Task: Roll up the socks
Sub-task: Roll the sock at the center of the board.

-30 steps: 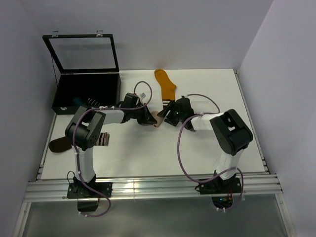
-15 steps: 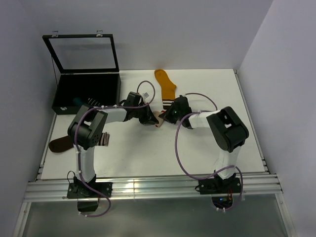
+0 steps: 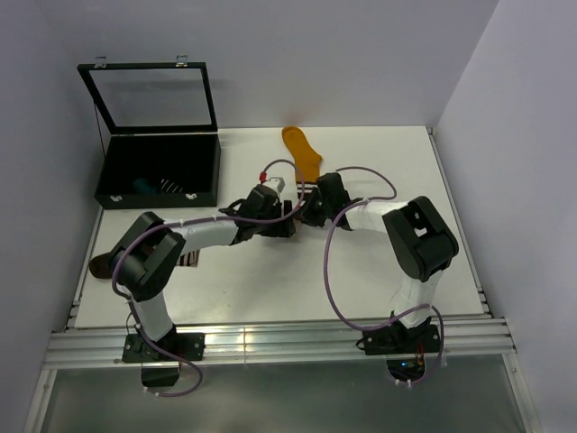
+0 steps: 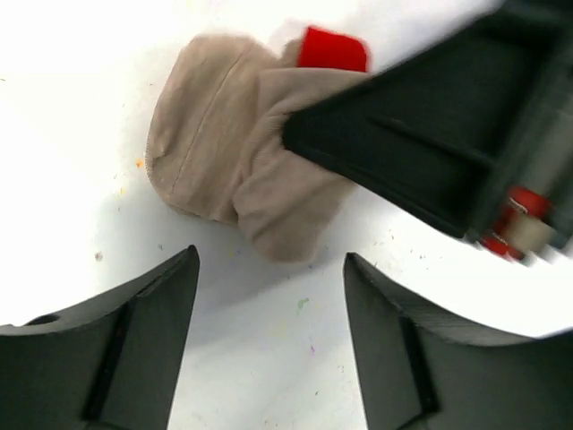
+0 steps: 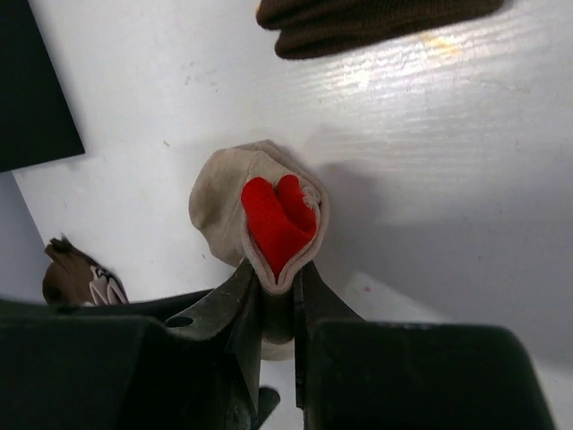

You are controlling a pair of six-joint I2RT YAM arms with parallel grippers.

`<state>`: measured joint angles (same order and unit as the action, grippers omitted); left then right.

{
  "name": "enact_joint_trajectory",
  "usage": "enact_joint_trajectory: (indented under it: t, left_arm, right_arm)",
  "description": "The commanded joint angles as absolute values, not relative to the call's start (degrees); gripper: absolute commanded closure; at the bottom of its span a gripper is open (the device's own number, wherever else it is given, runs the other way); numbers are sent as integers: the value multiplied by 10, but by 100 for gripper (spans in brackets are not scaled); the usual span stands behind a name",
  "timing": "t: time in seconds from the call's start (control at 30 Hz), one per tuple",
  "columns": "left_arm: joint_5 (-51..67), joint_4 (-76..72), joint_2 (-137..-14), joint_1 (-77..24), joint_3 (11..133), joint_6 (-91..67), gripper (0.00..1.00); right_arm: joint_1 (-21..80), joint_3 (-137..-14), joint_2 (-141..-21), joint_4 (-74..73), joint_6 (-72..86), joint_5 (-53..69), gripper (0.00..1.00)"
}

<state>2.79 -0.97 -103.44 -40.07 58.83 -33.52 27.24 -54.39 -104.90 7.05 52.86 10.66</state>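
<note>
- The beige fabric sock with a red end [image 4: 237, 170] lies bunched in a loose bundle on the white table [image 3: 379, 271], right of the black glass-lidded case [image 3: 160, 171] and slightly nearer the arm bases than it.
- The right gripper [image 5: 276, 283] is clenched on the bundle's edge, with the red end showing inside the beige folds.
- The left gripper [image 4: 269, 262] is released, its fingers spread just short of the bundle and not touching it.
- The roll looks half made. The next move likely calls for the left gripper to take the free beige flap and turn it over while the right holds firm.
- A flat mustard sock [image 3: 302, 152] lies right of the case, and a brown stripe-cuffed sock [image 3: 106, 264] lies in front of it. Both are unrolled.
</note>
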Motion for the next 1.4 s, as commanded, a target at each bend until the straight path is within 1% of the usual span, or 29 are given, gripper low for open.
enact_joint_trajectory:
  t: [0.0,0.1,0.27,0.4,0.67,0.8,0.93,1.1,1.37]
  left_arm:
    - [-123,-57,-972,-444,570,-265,27]
    - [-161,-100,-949,-478,552,-220,23]
    - [-191,-140,-947,-516,540,-170,23]
    - [-210,-142,-972,-533,548,-159,32]
    - [-235,-161,-1009,-549,553,-134,42]
    - [-241,-157,-1023,-560,559,-128,49]
    - [-235,-154,-1029,-562,555,-134,50]
    - [-229,-143,-1045,-564,562,-136,55]
    - [-248,-87,-1111,-584,622,-129,52]
  right_arm:
    - [275,-560,-1025,8,515,124,100]
    - [276,-566,-1024,-12,512,136,100]
    - [275,-590,-1034,-61,495,146,100]
    - [275,-591,-1041,-62,494,162,100]
    - [275,-599,-1049,-69,489,171,100]
    - [275,-600,-1056,-71,490,175,100]
    - [273,-601,-1059,-71,491,178,100]
    - [269,-607,-1062,-75,490,179,100]
    - [267,-616,-1066,-76,497,191,100]
